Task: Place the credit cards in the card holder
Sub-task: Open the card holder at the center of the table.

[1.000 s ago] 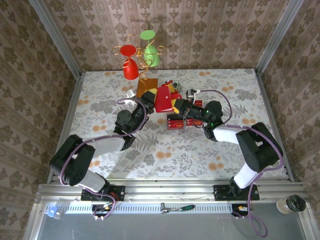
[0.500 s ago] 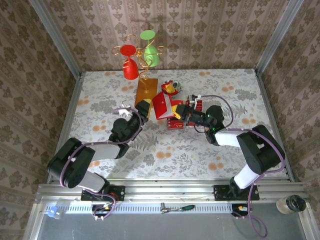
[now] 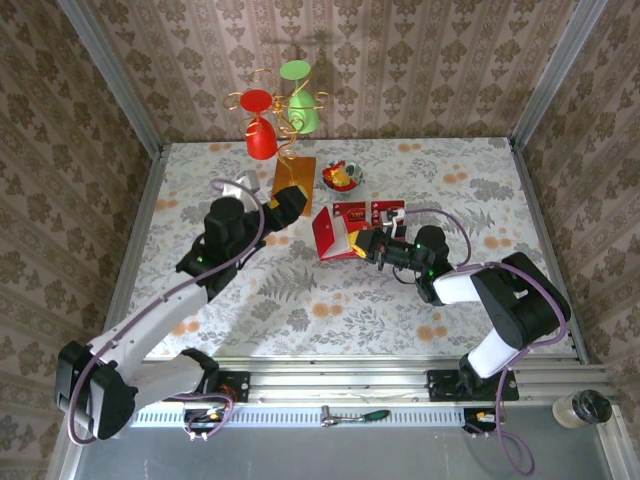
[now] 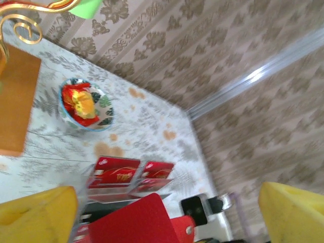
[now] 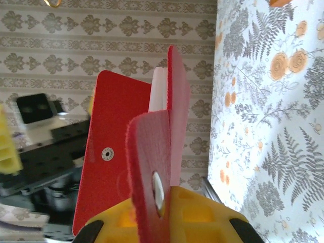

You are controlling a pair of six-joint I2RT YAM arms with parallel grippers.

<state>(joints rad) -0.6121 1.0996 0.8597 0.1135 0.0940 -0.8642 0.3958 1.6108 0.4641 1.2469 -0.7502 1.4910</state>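
since the card holder [image 5: 119,152] looks light and slick, my right claw [image 5: 162,215] clamps its snap flap; my left claw [image 4: 167,207] stands released.

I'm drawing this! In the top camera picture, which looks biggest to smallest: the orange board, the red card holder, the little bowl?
1. orange board
2. card holder, nearly as big; it is lifted and tilted, so unsure
3. bowl, smallest
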